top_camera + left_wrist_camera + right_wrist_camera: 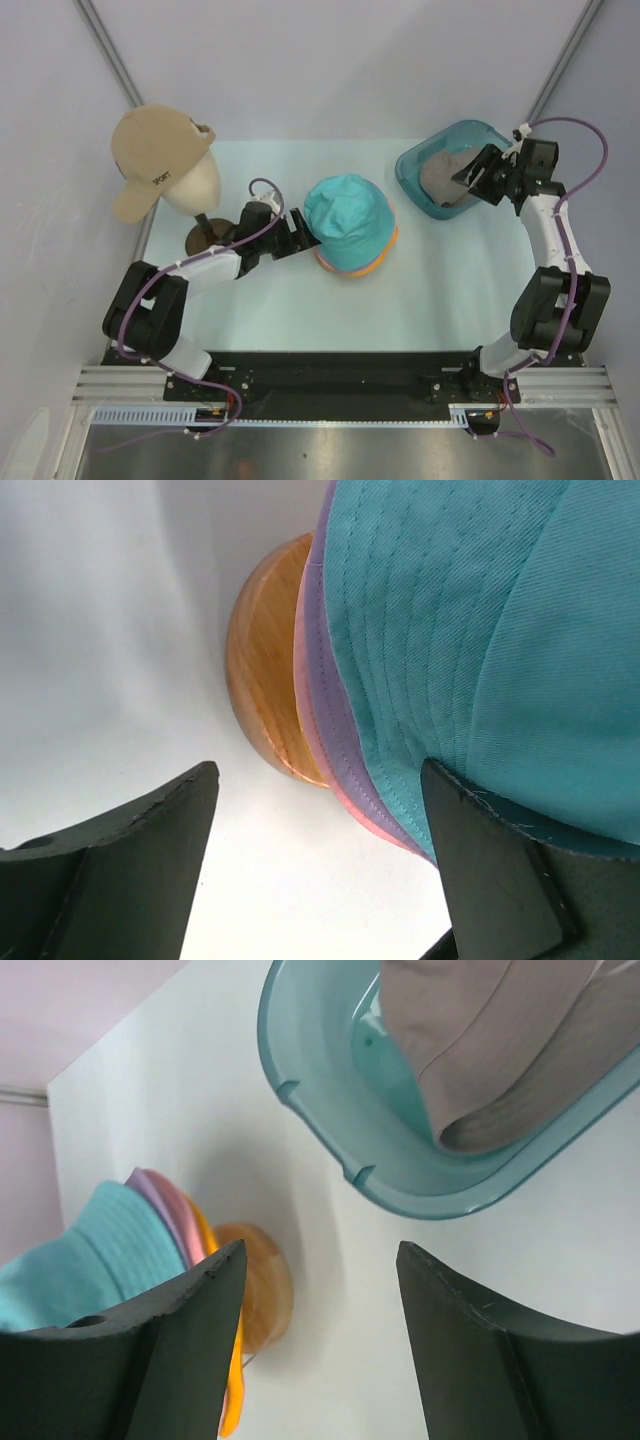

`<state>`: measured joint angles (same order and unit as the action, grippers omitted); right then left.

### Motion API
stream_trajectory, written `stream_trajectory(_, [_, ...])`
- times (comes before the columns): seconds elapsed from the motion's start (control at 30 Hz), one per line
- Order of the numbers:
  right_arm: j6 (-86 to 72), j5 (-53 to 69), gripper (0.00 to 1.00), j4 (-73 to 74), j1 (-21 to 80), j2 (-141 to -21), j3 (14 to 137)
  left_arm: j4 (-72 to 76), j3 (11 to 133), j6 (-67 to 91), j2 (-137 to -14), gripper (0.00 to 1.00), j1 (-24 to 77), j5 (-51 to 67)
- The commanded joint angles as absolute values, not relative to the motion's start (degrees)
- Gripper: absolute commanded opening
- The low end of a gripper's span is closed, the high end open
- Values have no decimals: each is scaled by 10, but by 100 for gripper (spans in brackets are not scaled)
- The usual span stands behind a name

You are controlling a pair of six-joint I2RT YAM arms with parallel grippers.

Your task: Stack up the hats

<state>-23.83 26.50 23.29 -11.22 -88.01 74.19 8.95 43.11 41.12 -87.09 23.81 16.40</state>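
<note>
Cloth bunches, so the right hand (478, 172), spread wide near the grey hat (445, 180) in the tub (412, 166) at the tabletop's (450, 275) far right corner, should pinch its brim deep.

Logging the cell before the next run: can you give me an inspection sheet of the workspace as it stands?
Surface: pale table, no marks seen.
Job's things: teal hat tops lilac hat, pink hat and yellow-orange hat in one stack mid-table; grey-taupe hat lies apart in the teal tub.
Clutter: mannequin head wearing a tan cap, far left; wooden disc at the stack's base.
Grippers: left gripper at the stack's brims, jaws open; right gripper by the tub, jaws open, empty.
Cables: purple cables loop along both arms.
Surroundings: plain walls; metal rails at the near edge.
</note>
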Motion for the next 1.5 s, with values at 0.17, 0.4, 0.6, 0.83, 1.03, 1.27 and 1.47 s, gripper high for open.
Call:
stream_trajectory(0.17, [-207,159,67,259,-113,-1019,876,93,512,385,-910,89,268,168])
stream_trajectory(0.4, [-204,92,66,250,-116,-1147,991,56,504,382,-882,100,271,127])
stream_trajectory(0.6, [-194,49,65,223,-116,-1224,1074,4,485,361,-810,100,271,57])
stream_trajectory(0.83, [-177,24,65,186,-113,-1298,1139,-29,453,344,-749,100,272,-34])
stream_trajectory(1.03, [-179,8,65,173,-105,-1357,1187,-53,440,338,-713,100,271,-98])
stream_trajectory(1.27, [-178,24,65,182,-107,-1411,1245,-76,430,328,-666,100,272,-184])
stream_trajectory(1.47, [-182,75,65,186,-111,-1456,1296,-83,438,338,-671,97,272,-186])
